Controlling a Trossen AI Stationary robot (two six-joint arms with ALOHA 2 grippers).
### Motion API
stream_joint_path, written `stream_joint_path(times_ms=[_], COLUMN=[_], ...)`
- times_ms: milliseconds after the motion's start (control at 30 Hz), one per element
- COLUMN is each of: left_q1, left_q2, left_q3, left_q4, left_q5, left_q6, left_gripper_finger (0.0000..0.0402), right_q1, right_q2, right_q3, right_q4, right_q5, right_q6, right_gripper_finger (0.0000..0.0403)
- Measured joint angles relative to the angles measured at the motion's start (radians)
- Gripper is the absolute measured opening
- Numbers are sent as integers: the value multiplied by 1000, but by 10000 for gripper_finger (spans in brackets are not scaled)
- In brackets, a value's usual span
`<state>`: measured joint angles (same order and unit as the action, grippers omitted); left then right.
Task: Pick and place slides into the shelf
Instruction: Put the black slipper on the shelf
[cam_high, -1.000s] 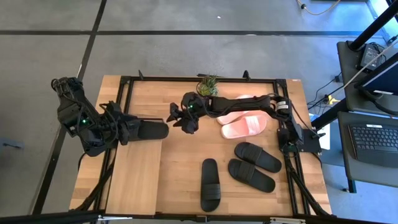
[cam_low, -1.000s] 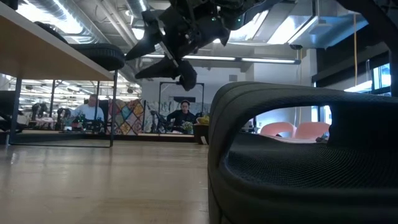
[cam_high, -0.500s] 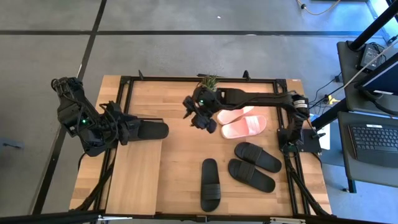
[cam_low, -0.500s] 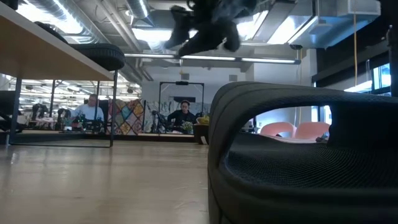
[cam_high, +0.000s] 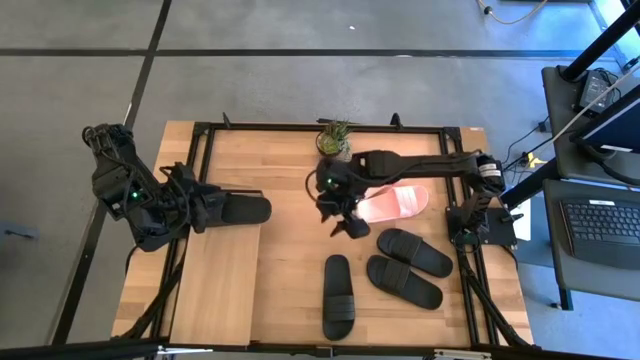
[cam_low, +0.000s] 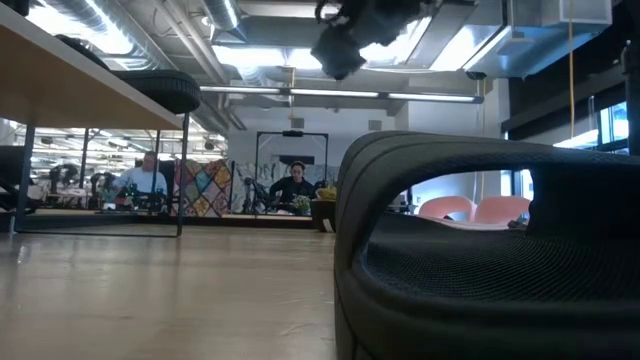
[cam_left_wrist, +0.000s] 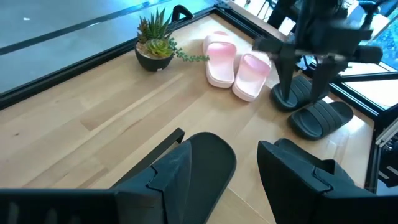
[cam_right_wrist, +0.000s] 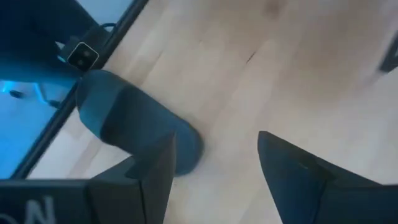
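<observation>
Right gripper (cam_high: 350, 226): fingers seen spread apart in the right wrist view, nothing between them; it hangs above bare tabletop (cam_high: 290, 260) near centre, at about 8 o'clock from the pink slides (cam_high: 395, 203) and 12 o'clock from the lone black slide (cam_high: 338, 296). The right arm (cam_high: 420, 162) is stretched across from the 3 o'clock side, partly covering the pink pair. In the low view only a dark part of that arm is seen overhead.

Left gripper (cam_high: 215, 211): fingers parted in the left wrist view, a black slide (cam_high: 245, 210) lying between and just ahead of them; whether it is actually clamped cannot be told. That slide sits at the shelf (cam_high: 215, 285) plank's 12 o'clock end, on the table's 9 o'clock side.

Other slides: two black ones (cam_high: 408, 266) are laid side by side at 4 o'clock from centre, the lone black one at 6 o'clock. The pink pair is at 2 o'clock from centre, just beside a small potted plant (cam_high: 336, 138) at 12 o'clock.

People are seen seated far back in the room in the low view.
</observation>
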<state>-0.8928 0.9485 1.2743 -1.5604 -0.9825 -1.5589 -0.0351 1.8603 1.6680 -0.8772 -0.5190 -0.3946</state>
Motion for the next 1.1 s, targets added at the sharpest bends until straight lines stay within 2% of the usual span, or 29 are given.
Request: stream_joint_path(times_ms=[267,633,800,1100], left_q1=[0,0,0,0], left_q2=[0,0,0,0], left_q3=[0,0,0,0], left_q4=[5,5,5,5], left_q5=[-1,0,0,0], left_q6=[0,23,77,77], left_gripper_finger=[175,175,175,175], right_q1=[41,87,94,94], right_q2=[5,4,3,3], right_q3=[-151,-373,-432,-506], right_q4=[59,436,465,558], right_q5=[2,5,38,49], right_q6=[148,512,560,613], right_gripper_finger=[226,226,226,226])
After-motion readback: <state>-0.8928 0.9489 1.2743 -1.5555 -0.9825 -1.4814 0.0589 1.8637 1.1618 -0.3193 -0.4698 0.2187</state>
